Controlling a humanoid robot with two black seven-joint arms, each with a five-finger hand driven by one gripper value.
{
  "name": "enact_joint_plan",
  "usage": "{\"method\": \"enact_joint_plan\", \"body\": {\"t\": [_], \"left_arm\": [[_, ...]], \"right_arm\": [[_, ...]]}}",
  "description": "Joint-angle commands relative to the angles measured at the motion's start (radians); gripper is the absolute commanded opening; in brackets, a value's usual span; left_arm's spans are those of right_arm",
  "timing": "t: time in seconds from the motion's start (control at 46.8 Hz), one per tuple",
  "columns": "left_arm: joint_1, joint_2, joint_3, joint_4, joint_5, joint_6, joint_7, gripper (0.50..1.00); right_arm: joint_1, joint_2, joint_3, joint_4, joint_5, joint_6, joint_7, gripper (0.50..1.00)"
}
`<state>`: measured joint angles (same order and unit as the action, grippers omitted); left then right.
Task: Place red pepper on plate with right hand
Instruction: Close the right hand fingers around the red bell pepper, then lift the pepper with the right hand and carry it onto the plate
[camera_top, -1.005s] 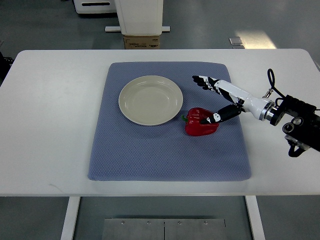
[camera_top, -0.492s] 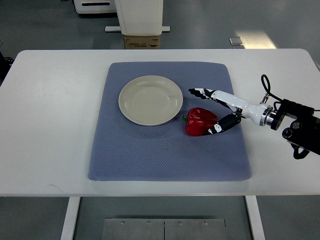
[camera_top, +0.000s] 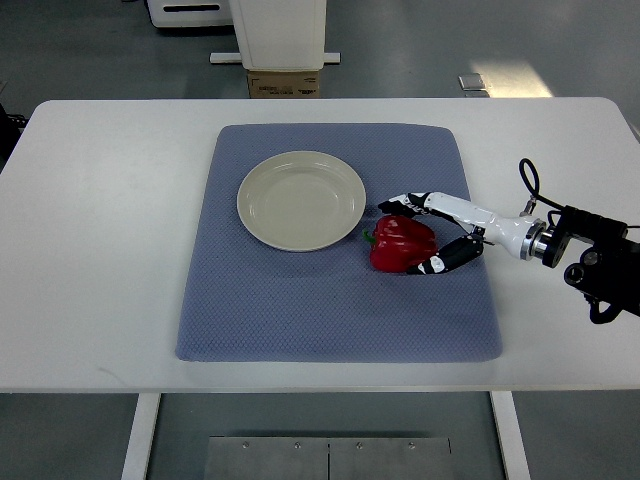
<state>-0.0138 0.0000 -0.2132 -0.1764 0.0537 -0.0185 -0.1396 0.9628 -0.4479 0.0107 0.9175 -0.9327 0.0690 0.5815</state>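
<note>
**Hand wrapped round the pepper, plate waiting right next door**

Nearest is the bare front edge of the white rectangular worktop (camera_top: 100, 300), then the blue-grey textured fabric mat (camera_top: 300, 310) covering its middle. On the mat's right half sits the glossy red bell pepper (camera_top: 402, 243), just right of and slightly nearer than the plate. The robot's white-and-black right hand (camera_top: 420, 232) comes in from the right with fingers cupped around it: a dark-tipped thumb on the near side, the others over the far side. Looks like it's touching, but I can't tell if it's truly clamped yet. No left arm anywhere.

My guess on handling: light, firm but hollow, waxy and lobed, so it could roll or slip. A grip across the widest part of the body seems safest, not the stem.

Farther back is the round cream ceramic plate (camera_top: 300, 200), nothing on it. Beyond the worktop there's grey floor, a small brown cardboard box (camera_top: 284, 84) and a white pedestal (camera_top: 278, 30).
</note>
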Motion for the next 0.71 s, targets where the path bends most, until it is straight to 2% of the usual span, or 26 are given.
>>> {"method": "enact_joint_plan", "body": {"t": [0.0, 0.086, 0.214, 0.342, 0.684], "left_arm": [[0.000, 0.000, 0.000, 0.000, 0.000, 0.000, 0.000, 1.000], [0.000, 0.000, 0.000, 0.000, 0.000, 0.000, 0.000, 1.000], [0.000, 0.000, 0.000, 0.000, 0.000, 0.000, 0.000, 1.000], [0.000, 0.000, 0.000, 0.000, 0.000, 0.000, 0.000, 1.000], [0.000, 0.000, 0.000, 0.000, 0.000, 0.000, 0.000, 1.000]], "right_arm": [[-0.001, 0.000, -0.003, -0.002, 0.000, 0.000, -0.002, 0.778], [-0.003, 0.000, -0.005, -0.005, 0.000, 0.000, -0.002, 0.757], [-0.001, 0.000, -0.012, -0.009, 0.000, 0.000, -0.003, 0.665], [0.001, 0.000, -0.012, -0.011, 0.000, 0.002, -0.008, 0.500], [0.056, -0.002, 0.031, -0.012, 0.022, 0.003, -0.054, 0.500]]}}
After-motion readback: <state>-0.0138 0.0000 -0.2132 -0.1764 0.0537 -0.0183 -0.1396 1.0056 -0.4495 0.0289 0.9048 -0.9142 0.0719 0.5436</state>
